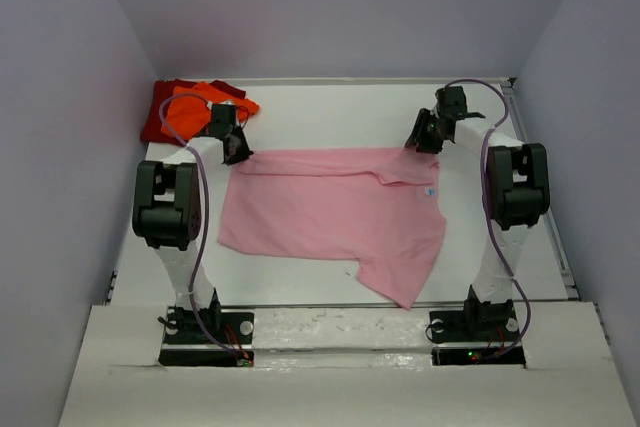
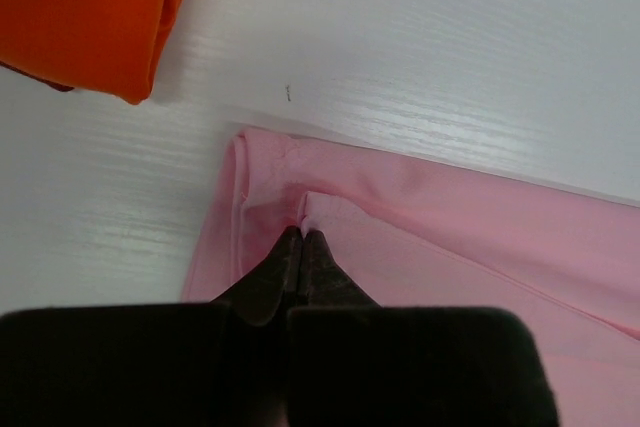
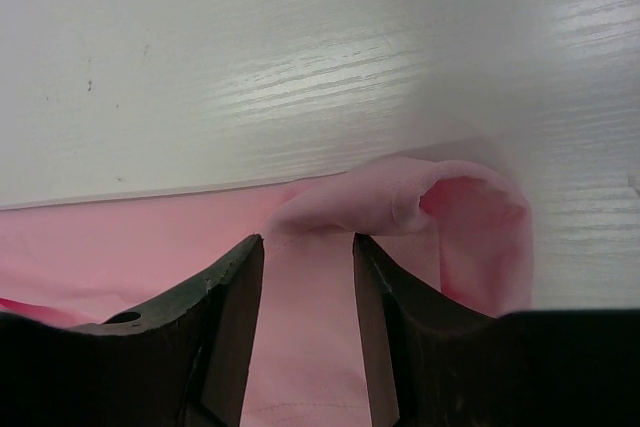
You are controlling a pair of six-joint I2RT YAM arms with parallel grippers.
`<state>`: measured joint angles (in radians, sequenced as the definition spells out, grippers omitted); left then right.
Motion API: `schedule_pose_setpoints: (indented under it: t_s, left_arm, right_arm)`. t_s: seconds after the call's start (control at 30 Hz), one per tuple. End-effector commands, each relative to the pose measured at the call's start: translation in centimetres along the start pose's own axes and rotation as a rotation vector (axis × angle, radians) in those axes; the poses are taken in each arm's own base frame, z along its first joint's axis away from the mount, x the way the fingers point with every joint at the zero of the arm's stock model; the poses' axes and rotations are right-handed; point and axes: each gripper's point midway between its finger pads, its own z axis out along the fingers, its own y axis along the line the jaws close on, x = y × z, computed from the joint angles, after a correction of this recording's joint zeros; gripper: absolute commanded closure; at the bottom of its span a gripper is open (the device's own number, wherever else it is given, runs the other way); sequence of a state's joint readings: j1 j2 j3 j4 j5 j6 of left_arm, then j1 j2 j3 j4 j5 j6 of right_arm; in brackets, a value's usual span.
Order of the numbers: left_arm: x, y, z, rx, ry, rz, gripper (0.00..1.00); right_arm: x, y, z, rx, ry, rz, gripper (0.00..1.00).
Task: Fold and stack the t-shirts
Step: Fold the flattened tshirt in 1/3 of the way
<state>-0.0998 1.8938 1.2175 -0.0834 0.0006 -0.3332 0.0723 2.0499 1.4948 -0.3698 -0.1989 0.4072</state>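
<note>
The pink shirt (image 1: pixel 330 212) lies on the desk (image 1: pixel 330 112). My left pincer (image 2: pixel 302 234) is clamped on its far-left corner; my right pincer (image 3: pixel 308 242), jaws half apart, straddles the far-right corner, apparently ungripped. The orange shirt (image 1: pixel 205 102) lies far left.

1. We're looking at the pink t-shirt (image 1: pixel 330 212): light, plain pink all over, with a small pale neck label (image 1: pixel 428 191).
2. Next we have the orange t-shirt (image 1: pixel 190 109), bright and unpatterned, and the dark red t-shirt (image 1: pixel 152 125).
3. We see the table (image 1: pixel 330 112) in white with faint grain, and the left gripper (image 2: pixel 302 239) and right gripper (image 3: pixel 308 247) both in black.
</note>
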Motion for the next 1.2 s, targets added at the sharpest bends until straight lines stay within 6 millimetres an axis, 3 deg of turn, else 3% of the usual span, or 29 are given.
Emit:
schedule_pose_setpoints:
  t_s: [0.0,0.2,0.57,0.97,1.17]
  left_arm:
    - [-2.5,-1.3,-3.5,0.028,-0.085,0.009,1.00]
    - [-2.5,-3.5,-5.3,0.100,-0.084,0.021,1.00]
    - [0.0,-3.3,-7.4,0.134,-0.055,-0.017,1.00]
    - [3.1,-1.6,-8.8,0.106,-0.028,-0.077,1.00]
    - [4.5,2.5,-7.8,-0.057,-0.008,-0.056,1.00]
  right_arm:
    - [-1.0,0.5,0.2,-0.035,-0.034,-0.016,0.53]
    - [-1.1,0.7,0.3,-0.045,-0.033,-0.014,0.53]
    - [-1.4,1.3,0.6,-0.070,-0.029,-0.004,0.53]
    - [-1.4,1.8,0.2,-0.091,-0.029,0.000,0.53]
    - [-1.6,2.1,-0.4,-0.104,-0.039,0.000,0.54]
